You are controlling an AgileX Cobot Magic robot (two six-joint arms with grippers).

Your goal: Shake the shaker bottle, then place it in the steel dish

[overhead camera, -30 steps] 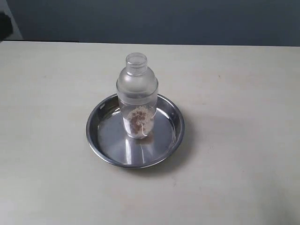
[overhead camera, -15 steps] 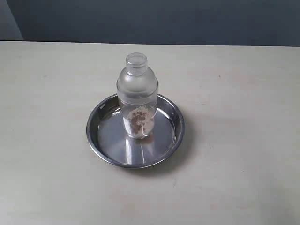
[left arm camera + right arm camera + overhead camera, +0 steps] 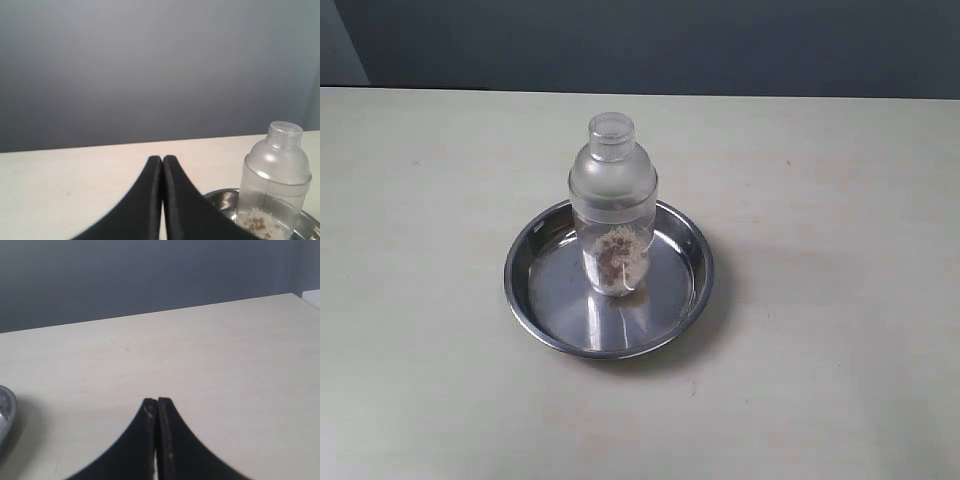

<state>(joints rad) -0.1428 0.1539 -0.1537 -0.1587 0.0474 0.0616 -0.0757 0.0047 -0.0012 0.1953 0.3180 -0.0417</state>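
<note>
The shaker bottle (image 3: 612,205) stands upright inside the steel dish (image 3: 535,290) in the middle of the exterior view, brownish grains settled at its base. Neither gripper shows in that view. In the left wrist view my left gripper (image 3: 162,159) is shut with nothing between its black fingers, and the shaker bottle (image 3: 275,185) in the steel dish (image 3: 220,199) sits off to one side, apart from it. My right gripper (image 3: 157,401) is shut and empty over bare table, with only the steel dish's rim (image 3: 6,415) at the frame's edge.
The pale table (image 3: 840,200) surrounds the dish on all sides. A dark wall (image 3: 650,45) runs along the table's far edge. Nothing else stands on the table.
A dark shape at the top left corner of the exterior view one second ago has left the frame. The bottle and dish have not moved.
</note>
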